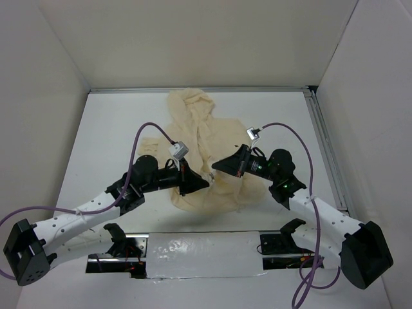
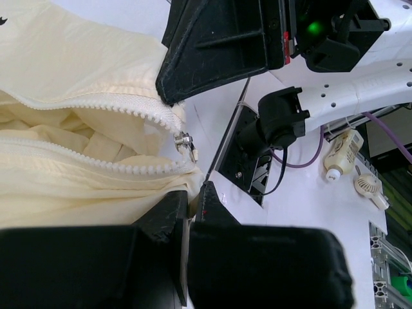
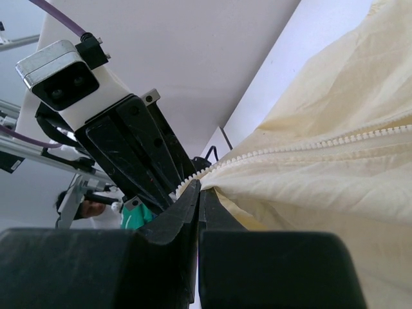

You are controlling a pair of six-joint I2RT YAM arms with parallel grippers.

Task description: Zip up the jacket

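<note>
The cream jacket lies in the middle of the table, hood at the far end and hem towards me. Its front zipper is open; two rows of teeth run to a metal slider at the hem. My left gripper is shut on the hem fabric just below the slider, as the left wrist view shows. My right gripper is shut on the other zipper edge at its bottom end, as the right wrist view shows. The two grippers nearly touch.
A shiny taped strip lies along the near edge between the arm bases. A metal rail runs along the right side. White walls close in the table. A small bottle lies off the table.
</note>
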